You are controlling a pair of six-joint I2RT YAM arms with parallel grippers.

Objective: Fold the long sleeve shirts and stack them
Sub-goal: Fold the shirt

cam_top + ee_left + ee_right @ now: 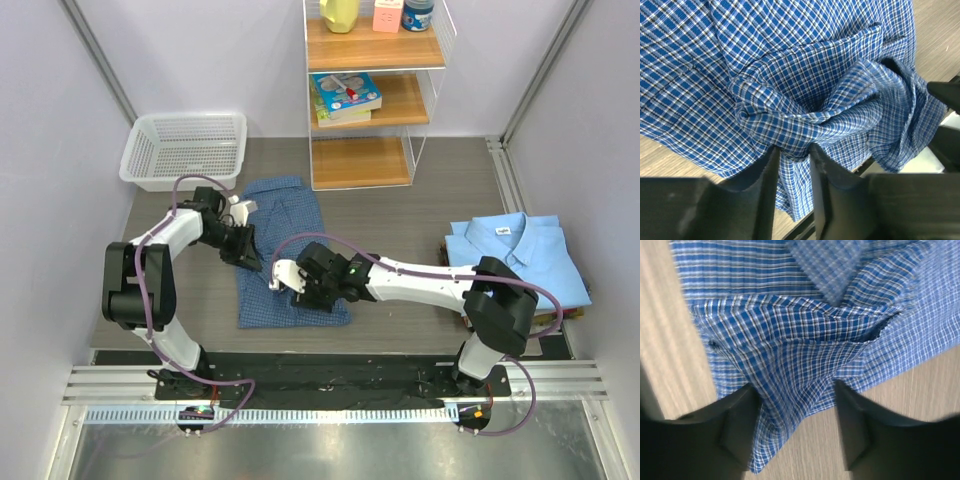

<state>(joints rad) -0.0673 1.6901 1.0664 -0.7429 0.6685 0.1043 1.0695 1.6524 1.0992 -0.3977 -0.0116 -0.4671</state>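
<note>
Left gripper [793, 149] pinches a bunch of checked shirt [298, 212]; right gripper [796, 388], jaws wide, straddles its corner, apparently for folding.

No legible text, light blue shirt [520, 255] label blurred, book cover [346, 93] unreadable

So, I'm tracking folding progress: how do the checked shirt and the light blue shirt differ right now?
The checked shirt is dark blue with fine checks; the light blue shirt is plain. The checked shirt lies rumpled mid-table, a fold pinched in the left tool; the light blue shirt sits neatly folded at the right, untouched. Both are blue cloth shirts.
</note>
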